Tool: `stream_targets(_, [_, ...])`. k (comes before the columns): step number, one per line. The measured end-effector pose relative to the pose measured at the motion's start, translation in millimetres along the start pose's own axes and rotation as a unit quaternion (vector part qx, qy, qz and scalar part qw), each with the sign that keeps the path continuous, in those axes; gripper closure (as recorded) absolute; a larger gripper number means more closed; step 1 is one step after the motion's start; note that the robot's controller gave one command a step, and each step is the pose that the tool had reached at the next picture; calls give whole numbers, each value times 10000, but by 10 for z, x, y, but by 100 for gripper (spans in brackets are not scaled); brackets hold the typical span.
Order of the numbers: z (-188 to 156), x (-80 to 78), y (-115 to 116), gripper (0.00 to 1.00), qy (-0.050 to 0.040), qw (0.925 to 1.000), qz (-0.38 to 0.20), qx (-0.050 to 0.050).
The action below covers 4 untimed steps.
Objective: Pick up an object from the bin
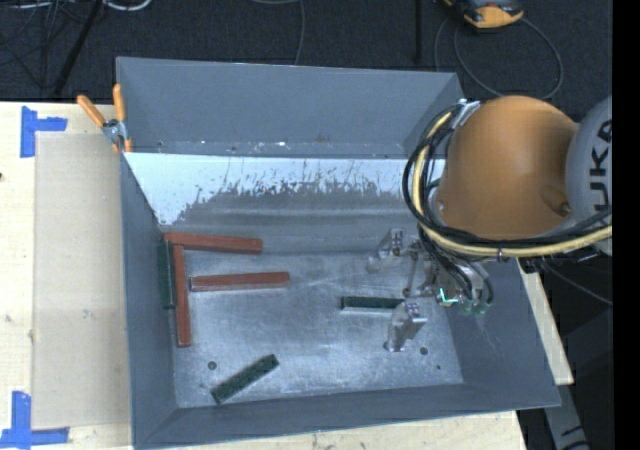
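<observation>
My gripper is low over the right part of the bin floor. Its fingers stand open, one fingertip toward the back and the other toward the front. A short dark green bar lies flat on the floor, and its right end reaches into the gap between the fingers, nearer the front one. Neither finger visibly presses on it.
At the left lie three red-brown bars and a thin dark green strip along the left wall. Another green bar lies near the front. The arm's orange dome and cables hang over the bin's right side.
</observation>
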<state>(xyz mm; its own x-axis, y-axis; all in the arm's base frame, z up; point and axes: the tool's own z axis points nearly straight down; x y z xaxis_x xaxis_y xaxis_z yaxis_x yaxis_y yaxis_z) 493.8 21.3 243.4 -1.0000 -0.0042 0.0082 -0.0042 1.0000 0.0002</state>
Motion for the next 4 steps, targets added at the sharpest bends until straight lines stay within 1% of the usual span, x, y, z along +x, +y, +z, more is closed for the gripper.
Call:
stream_targets(1, [-30, -12, -1, 0, -33, 10000, 4, -1])
stream_targets(2, [422, -422, -362, 0, -82, 9997, -235, 0])
stream_targets(3, [1111, -481, -497, 0, -56, 9963, -853, 8])
stream_targets(4, [1656, -936, -471, 100, -148, 9971, -747, 5])
